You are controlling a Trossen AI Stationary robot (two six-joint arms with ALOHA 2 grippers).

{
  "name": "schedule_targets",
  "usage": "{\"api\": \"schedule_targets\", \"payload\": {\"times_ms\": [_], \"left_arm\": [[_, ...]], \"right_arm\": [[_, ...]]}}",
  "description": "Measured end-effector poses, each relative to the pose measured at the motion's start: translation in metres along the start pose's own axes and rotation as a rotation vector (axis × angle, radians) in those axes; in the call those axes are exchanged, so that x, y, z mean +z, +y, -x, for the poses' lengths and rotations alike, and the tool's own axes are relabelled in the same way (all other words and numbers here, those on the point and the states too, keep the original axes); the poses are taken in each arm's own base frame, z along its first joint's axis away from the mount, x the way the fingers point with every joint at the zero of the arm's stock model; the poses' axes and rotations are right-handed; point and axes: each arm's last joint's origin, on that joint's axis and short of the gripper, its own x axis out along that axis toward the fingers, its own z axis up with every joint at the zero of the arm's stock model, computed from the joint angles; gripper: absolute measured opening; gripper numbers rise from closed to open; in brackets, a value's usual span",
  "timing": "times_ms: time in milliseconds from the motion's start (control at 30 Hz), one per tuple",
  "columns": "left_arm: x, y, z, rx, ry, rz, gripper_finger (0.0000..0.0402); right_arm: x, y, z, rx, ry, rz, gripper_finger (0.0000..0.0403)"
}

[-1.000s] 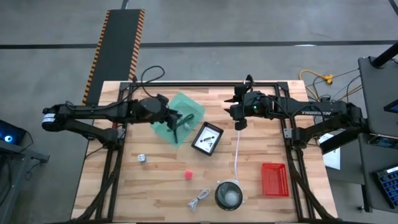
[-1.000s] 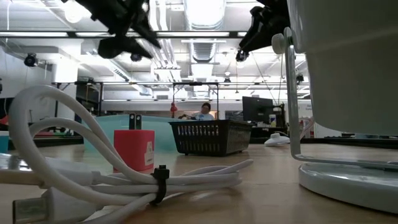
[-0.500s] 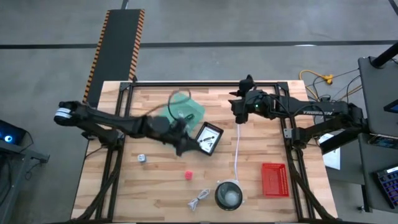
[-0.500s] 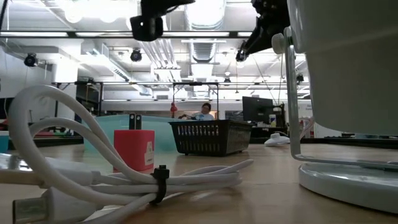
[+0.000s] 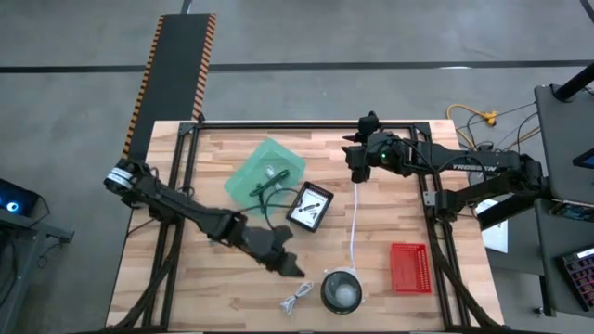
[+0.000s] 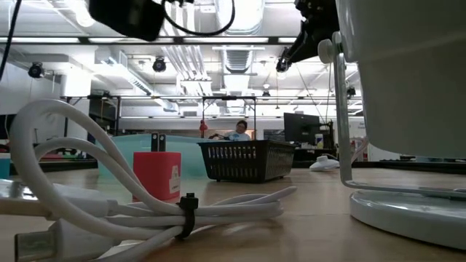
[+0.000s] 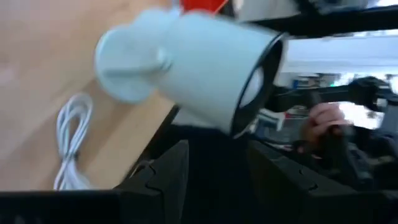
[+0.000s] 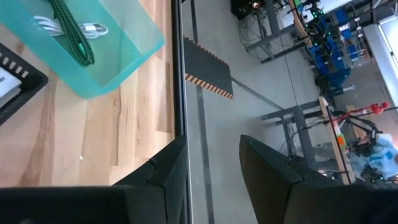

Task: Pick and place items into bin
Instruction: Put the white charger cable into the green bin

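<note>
The left arm is reaching across the table (image 5: pixel 223 288) to its near side, and the left end effector (image 5: pixel 293 272) is hanging well above the wood, close to the coiled cable (image 5: pixel 297 299) and the white lamp (image 5: pixel 341 291). In the left wrist view its two fingers are standing a moderate way apart, and I am seeing nothing between them; in front of them the white lamp (image 7: pixel 186 68) is standing, with the coiled cable lying beside it.

The right end effector (image 5: pixel 354 167) is staying high over the far side of the table, near the upper end of the long white cord (image 5: pixel 354 223). In the right wrist view its fingers are showing a narrow gap with only floor behind it, so it is holding nothing.

The green bin (image 5: pixel 267 172) is sitting at the far-left middle of the table, with a green cable (image 8: pixel 68 31) and a white cable (image 8: pixel 43 23) lying inside. Just beside it, a black tray (image 5: pixel 309 206) is carrying a white card (image 5: pixel 310 205). A red basket (image 5: pixel 409 267) is resting at the near right.

In the low view a small red block (image 6: pixel 156 177) is standing on the table behind the coiled cable. A person (image 6: pixel 237 132) is sitting far back in the room.
</note>
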Motion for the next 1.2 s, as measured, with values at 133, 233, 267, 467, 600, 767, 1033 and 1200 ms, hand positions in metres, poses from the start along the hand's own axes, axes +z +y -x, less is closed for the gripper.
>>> {"api": "schedule_targets", "payload": {"times_ms": [133,233,267,467,600,767,1033,1200], "left_arm": [[-0.015,0.0,-0.009,0.167,0.046,0.064,0.0148],[-0.023,0.0,-0.015,0.28,0.065,0.091,0.0148],[-0.025,-0.001,-0.018,0.303,0.07,0.089,0.0148],[-0.037,0.005,-0.049,0.361,0.097,0.073,0.0148],[-0.048,0.017,-0.069,0.412,0.118,0.064,0.0148],[-0.054,0.029,-0.085,0.458,0.117,0.08,0.0148],[-0.06,0.045,-0.094,0.506,0.173,0.087,0.0148],[-0.062,0.051,-0.099,0.52,0.201,0.093,0.0148]], "right_arm": [[0.0,0.0,0.0,0.001,0.0,-0.012,0.0132],[0.0,0.0,0.0,0.001,0.0,-0.04,0.0132],[0.0,0.0,0.0,0.001,0.0,-0.049,0.0132],[0.0,0.0,0.0,0.001,0.001,-0.078,0.0134],[0.0,0.0,0.0,0.001,0.001,-0.071,0.0129],[0.0,0.0,-0.001,0.0,0.001,-0.066,0.0122],[0.0,0.0,-0.001,0.0,0.001,-0.048,0.0119],[0.0,0.0,-0.001,0.0,0.0,-0.022,0.0112]]}}
